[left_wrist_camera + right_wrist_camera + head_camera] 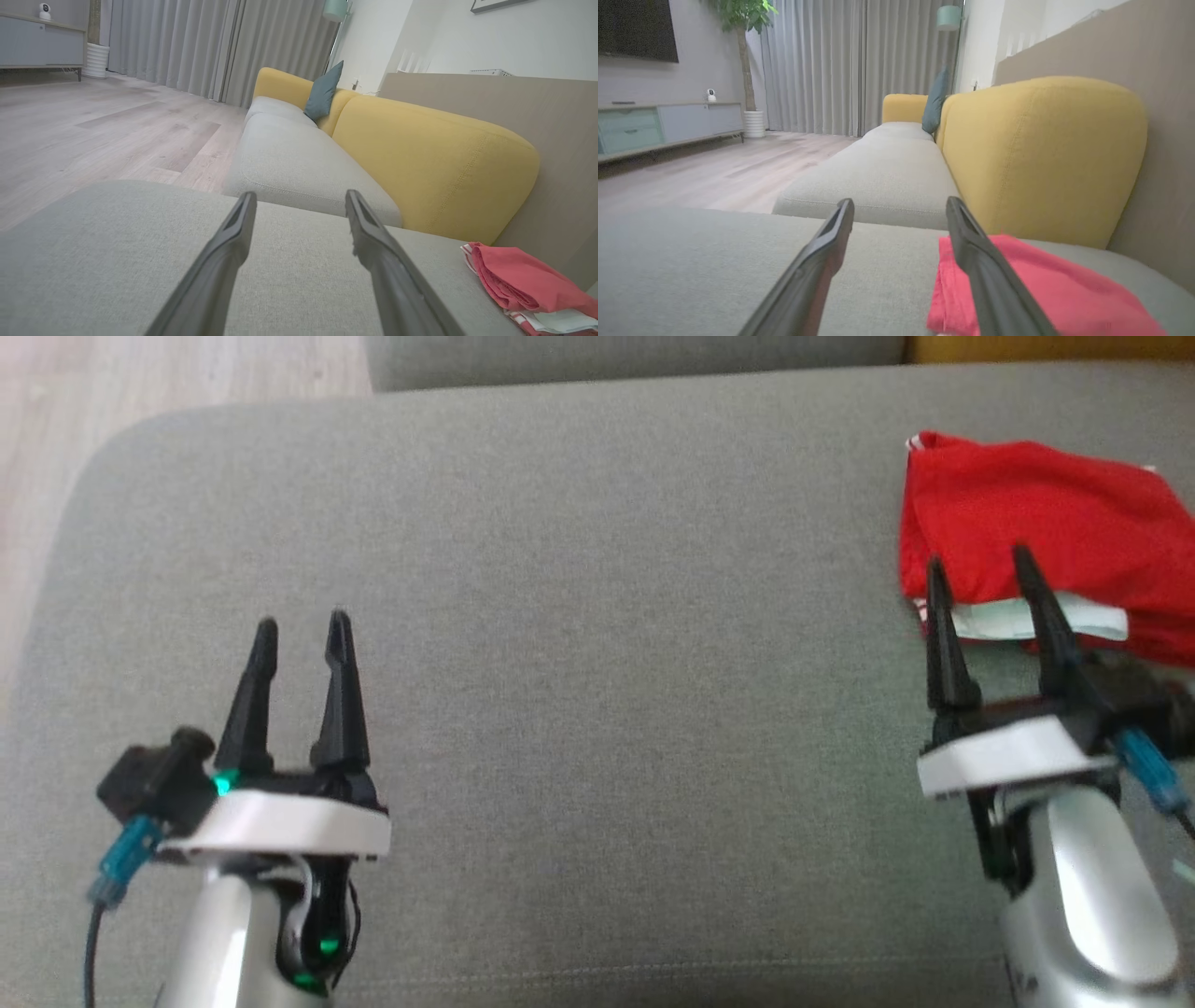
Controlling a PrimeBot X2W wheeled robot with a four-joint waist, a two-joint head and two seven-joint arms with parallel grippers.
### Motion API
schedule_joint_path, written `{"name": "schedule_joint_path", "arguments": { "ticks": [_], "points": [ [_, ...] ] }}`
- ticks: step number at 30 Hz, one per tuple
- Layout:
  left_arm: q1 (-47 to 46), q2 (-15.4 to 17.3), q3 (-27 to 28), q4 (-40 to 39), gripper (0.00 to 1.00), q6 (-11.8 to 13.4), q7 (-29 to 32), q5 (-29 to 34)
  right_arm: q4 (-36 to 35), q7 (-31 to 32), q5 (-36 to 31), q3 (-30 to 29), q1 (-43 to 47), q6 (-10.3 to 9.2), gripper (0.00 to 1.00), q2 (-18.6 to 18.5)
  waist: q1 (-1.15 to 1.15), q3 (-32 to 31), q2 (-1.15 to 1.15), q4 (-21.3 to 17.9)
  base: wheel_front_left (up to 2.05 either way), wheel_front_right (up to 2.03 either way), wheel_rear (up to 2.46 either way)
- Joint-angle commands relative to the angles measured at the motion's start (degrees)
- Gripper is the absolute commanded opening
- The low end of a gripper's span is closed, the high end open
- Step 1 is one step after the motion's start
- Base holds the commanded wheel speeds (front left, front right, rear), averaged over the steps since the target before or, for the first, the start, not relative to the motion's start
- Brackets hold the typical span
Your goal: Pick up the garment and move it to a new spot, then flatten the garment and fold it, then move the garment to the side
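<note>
The red garment (1036, 532) lies folded in a small bundle at the right side of the grey cushion (597, 663), a white inner layer showing at its near edge. It also appears in the left wrist view as the garment (523, 280) and in the right wrist view as the garment (1045, 294). My right gripper (980, 565) hovers open over the bundle's near-left corner, nothing between its fingers (971, 242). My left gripper (303, 625) stands open over bare cushion at the lower left, far from the garment.
A yellow backrest (434, 158) runs behind the cushion, with a teal pillow (322, 93) farther along the sofa. Wooden floor (56, 476) lies past the cushion's left edge. A TV cabinet (658, 126) and a potted plant (747, 56) stand across the room.
</note>
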Motion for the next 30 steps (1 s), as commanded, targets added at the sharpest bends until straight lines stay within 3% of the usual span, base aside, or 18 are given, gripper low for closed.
{"name": "schedule_joint_path", "arguments": {
  "ticks": [1,11,30],
  "points": [
    [-0.7,0.7,1.8,-2.3,1.00,0.3,-0.3,-0.4,-2.4,-0.6,2.1,1.2,0.2,0.19,1.00,0.5,0.01,-0.9,0.00,0.1,0.00,0.00,0.00],
    [2.9,0.7,0.4,-2.4,1.00,-0.7,-0.3,0.4,-5.1,-0.8,6.1,1.9,6.9,0.19,1.00,0.5,0.01,-2.5,0.00,0.0,0.00,0.00,0.00],
    [4.0,0.7,1.5,-5.3,1.00,-1.7,-0.3,-1.3,-7.8,-0.8,6.7,1.6,7.9,0.19,1.00,0.6,0.01,-2.2,0.00,-0.3,0.00,0.00,0.00]
  ]
}}
